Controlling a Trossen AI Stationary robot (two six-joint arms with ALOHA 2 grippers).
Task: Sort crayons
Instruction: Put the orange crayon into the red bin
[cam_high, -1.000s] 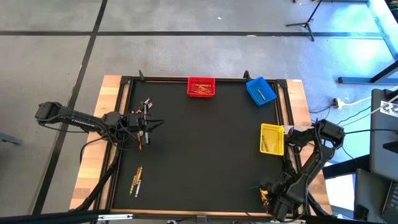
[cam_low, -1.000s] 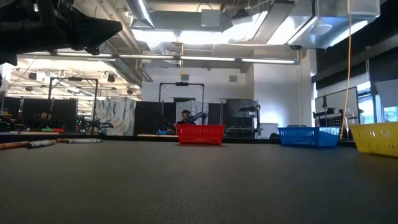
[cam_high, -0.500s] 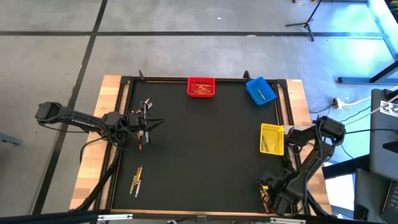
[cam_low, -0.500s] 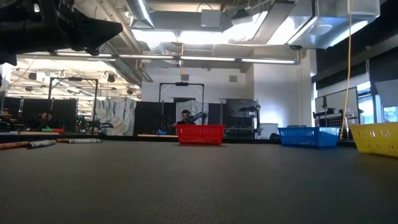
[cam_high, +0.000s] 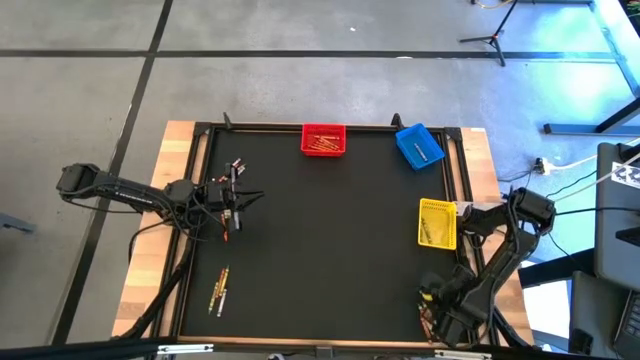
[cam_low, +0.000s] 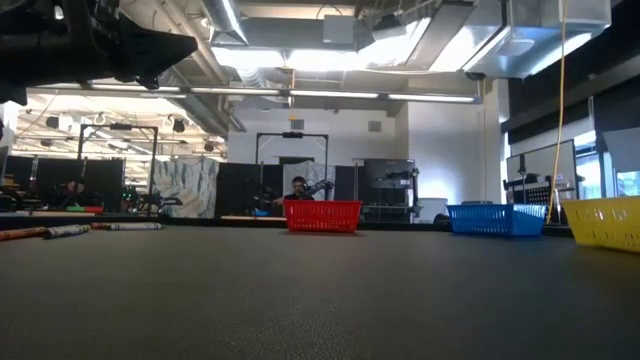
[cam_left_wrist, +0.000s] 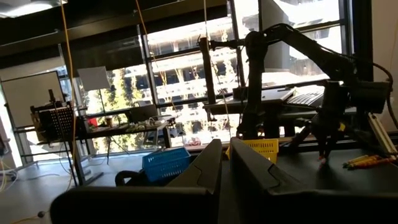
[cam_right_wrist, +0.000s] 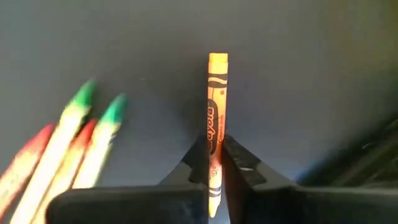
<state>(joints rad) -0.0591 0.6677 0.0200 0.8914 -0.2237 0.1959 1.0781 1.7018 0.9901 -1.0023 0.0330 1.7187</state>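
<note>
My right gripper (cam_high: 428, 300) is over the mat's near right corner and is shut on an orange crayon (cam_right_wrist: 217, 99). Green and red crayons (cam_right_wrist: 74, 137) lie on the mat beside it. My left gripper (cam_high: 245, 197) waits shut over the mat's left side, its fingers (cam_left_wrist: 208, 163) together and level. Loose crayons lie near it (cam_high: 237, 166) and toward the near left (cam_high: 219, 290). The red bin (cam_high: 323, 139) holds several crayons, and so does the yellow bin (cam_high: 437, 223). My right gripper pinches the orange crayon's wrapped shaft (cam_right_wrist: 215, 144) between its two fingers, toward one end. The crayon lies along the fingers, and its longer part sticks out past their tips. It looks clear of the mat; I cannot tell for sure.
The blue bin (cam_high: 419, 146) stands at the far right corner, the red bin at the far edge's middle, and the yellow bin at the right edge. A raised frame (cam_high: 462, 180) borders the black mat. The mat's middle (cam_high: 330, 240) is bare. A person sits far behind the table (cam_low: 298, 188).
My right gripper has shifted a little toward the far edge at the near right corner. My left arm has kept still.
</note>
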